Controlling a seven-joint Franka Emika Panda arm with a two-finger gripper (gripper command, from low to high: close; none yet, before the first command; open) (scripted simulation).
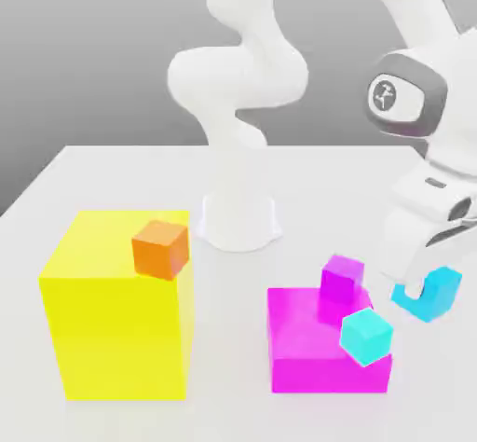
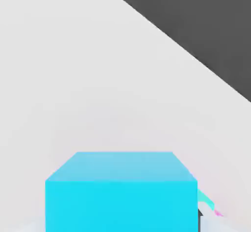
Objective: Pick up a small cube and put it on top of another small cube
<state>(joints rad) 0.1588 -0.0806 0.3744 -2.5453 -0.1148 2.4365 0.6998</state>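
The small sky-blue cube (image 1: 445, 293) sits low at the exterior view's right, just right of the magenta block. My gripper (image 1: 430, 286) reaches down from above and straddles it. One white finger (image 1: 415, 268) lies flat against the cube's near face, and the other is hidden behind the cube. The jaws look shut on the cube. In the hand view the sky-blue cube (image 2: 122, 192) sits close up over the white table (image 2: 98, 79). A paler turquoise small cube (image 1: 366, 336) rests on the front right corner of the big magenta block (image 1: 307, 347).
A small magenta cube (image 1: 342, 278) sits on the back of the magenta block. An orange cube (image 1: 161, 248) rests on a tall yellow block (image 1: 116, 328) at the exterior view's left. The arm's white base (image 1: 238, 216) stands behind. The table's edge meets dark floor (image 2: 206, 20).
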